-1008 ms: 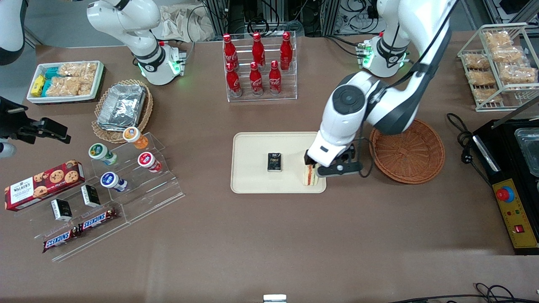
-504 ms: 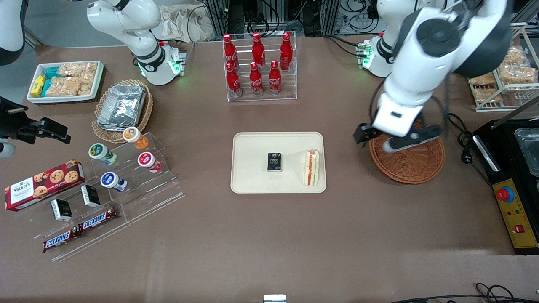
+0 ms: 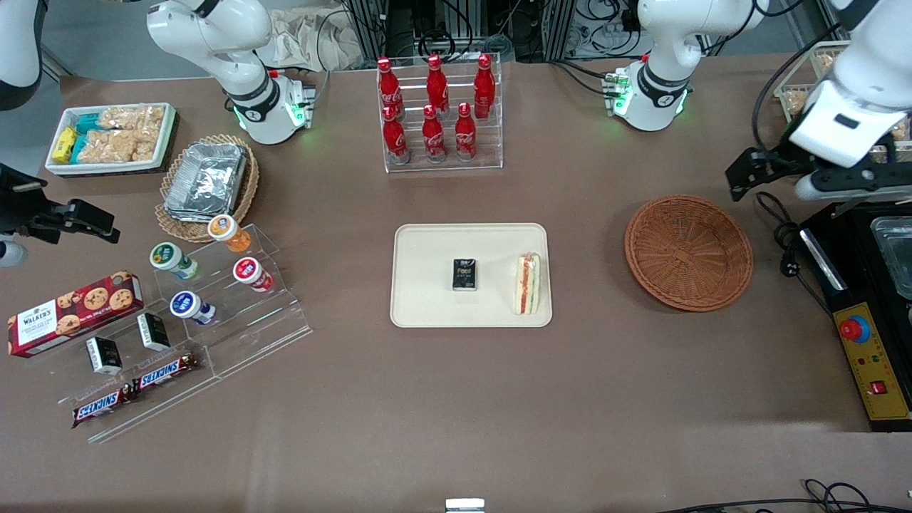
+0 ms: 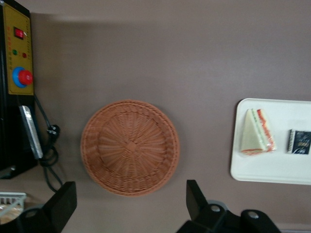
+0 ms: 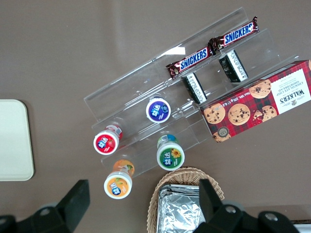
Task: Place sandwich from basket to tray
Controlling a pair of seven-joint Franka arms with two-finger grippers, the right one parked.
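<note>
The sandwich [image 3: 527,283] lies on its side on the cream tray [image 3: 427,306], at the tray's edge nearest the basket; it also shows in the left wrist view [image 4: 256,132] on the tray [image 4: 272,170]. The reddish-brown wicker basket [image 3: 688,252] is empty, as the left wrist view [image 4: 129,147] also shows. My left gripper [image 3: 780,178] is open and empty, raised high above the table, farther from the front camera than the basket and toward the working arm's end of the table. In the left wrist view the gripper [image 4: 129,204] hangs well above the basket's rim.
A small black packet [image 3: 465,274] lies mid-tray. A black machine with a yellow control panel [image 3: 873,356] and its cable [image 3: 780,235] sit beside the basket. A wire rack of snack packets [image 3: 819,128] stands near the gripper. A rack of red bottles [image 3: 438,114] stands farther back.
The gripper let go of the sandwich on the tray, rose, passed over the basket and moved out toward the working arm's end of the table. The sandwich stays on the tray.
</note>
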